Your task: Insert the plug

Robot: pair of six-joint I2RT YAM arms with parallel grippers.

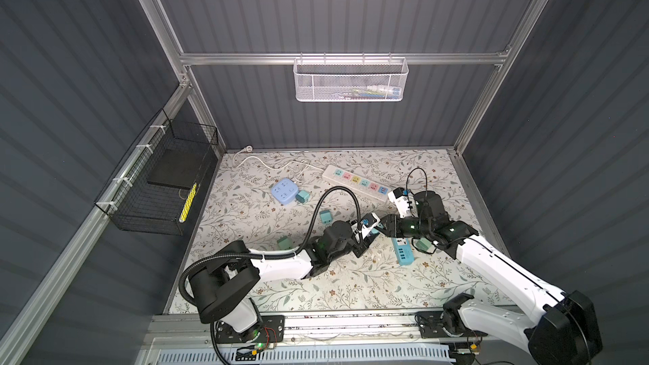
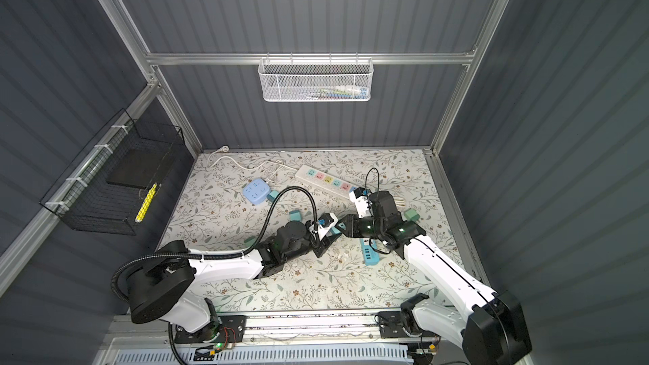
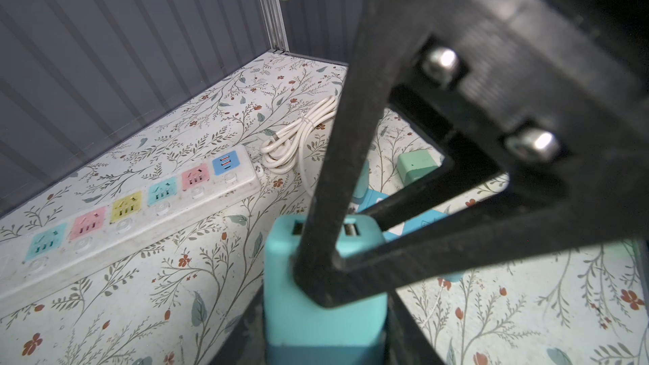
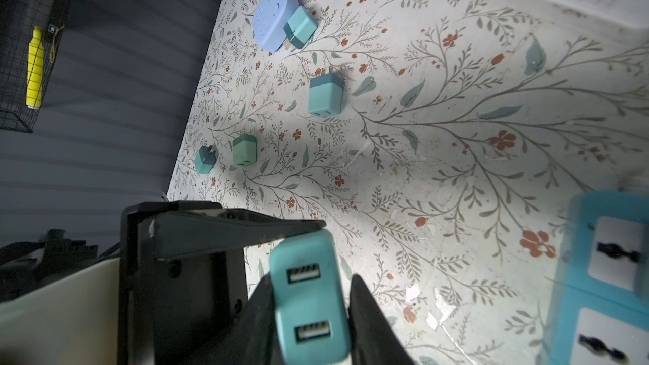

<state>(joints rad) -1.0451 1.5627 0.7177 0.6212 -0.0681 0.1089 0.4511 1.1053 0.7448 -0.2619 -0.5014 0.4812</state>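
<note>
Right wrist — teal plug (image 4: 309, 296) clamped by right end effector (image 4: 310, 280) and left end effector (image 3: 323, 324).

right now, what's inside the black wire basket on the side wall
The black wire basket holds a flat black slab and a yellow stick-like object. Anything under the slab is covered.

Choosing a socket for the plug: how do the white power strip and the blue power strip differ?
The white power strip is long, with coloured sockets; the blue power strip is shorter, with white ones. The white one lies farther back; the blue one sits partly under the right arm. Both lie flat.
</note>
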